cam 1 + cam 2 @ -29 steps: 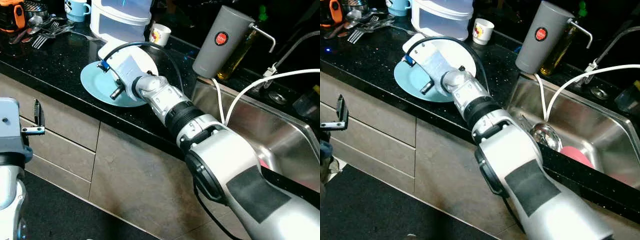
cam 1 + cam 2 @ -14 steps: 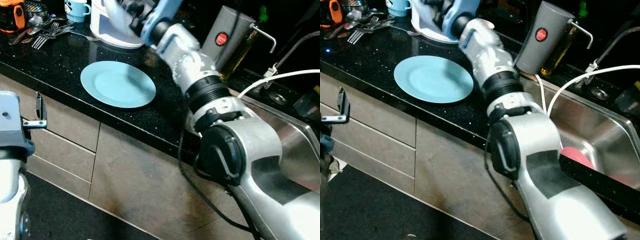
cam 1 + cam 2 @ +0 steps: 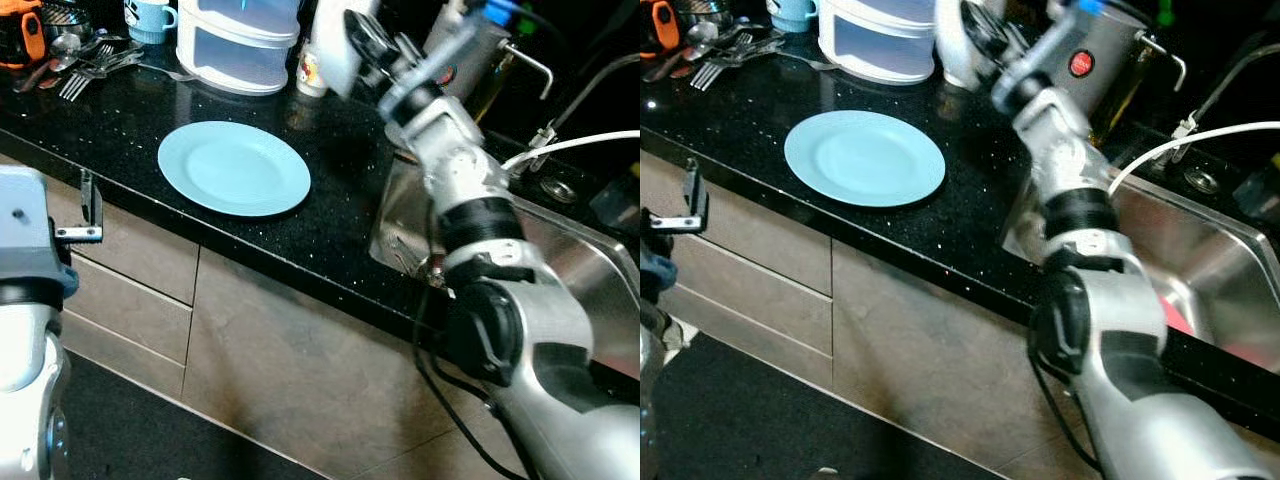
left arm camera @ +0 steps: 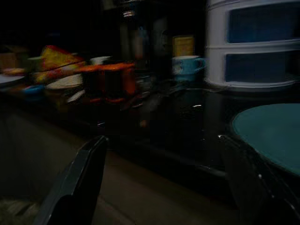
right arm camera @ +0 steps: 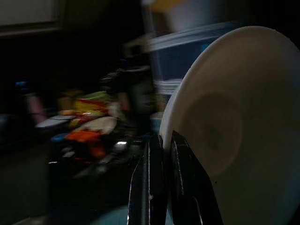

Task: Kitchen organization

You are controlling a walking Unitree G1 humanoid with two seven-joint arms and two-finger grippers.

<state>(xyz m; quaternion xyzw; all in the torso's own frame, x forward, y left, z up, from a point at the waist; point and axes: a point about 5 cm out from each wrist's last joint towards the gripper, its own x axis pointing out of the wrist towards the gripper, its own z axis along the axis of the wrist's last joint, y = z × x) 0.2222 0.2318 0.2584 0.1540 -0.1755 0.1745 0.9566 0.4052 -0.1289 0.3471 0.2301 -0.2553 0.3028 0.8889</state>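
- Countertop (image 3: 120, 120) of black speckled stone runs across the scene, with pale cabinet drawers (image 3: 130, 290) under it and a steel sink (image 3: 590, 290) at about 3 o'clock.
- The right gripper (image 3: 365, 45) is lifted above the counter, at about 1 o'clock from the blue plate (image 3: 234, 168). Its two black fingers (image 5: 154, 187) are pressed close together on the rim of a white plate (image 5: 225, 136), so the gripper has this plate pinched by the edge. The white plate (image 3: 330, 45) hangs upright in the air, not touching the counter.
- The blue plate lies flat on the countertop, near the front edge, and nothing is on it.
- Behind it, at 12 o'clock, stands a white stacked container (image 3: 238, 45). A small printed cup (image 3: 308, 72) is just beside the container.
- A grey cylinder with a red round mark (image 3: 1095, 60) stands behind the right arm, near the sink corner.
- Forks and spoons (image 3: 85, 65) lie at 10 o'clock from the blue plate, with a light blue mug (image 3: 148, 17) behind them.
- The left gripper (image 4: 168, 187) is low, in front of the counter edge, at about 8 o'clock from the blue plate. Its fingers (image 4: 79, 183) are spread wide apart and hold nothing.
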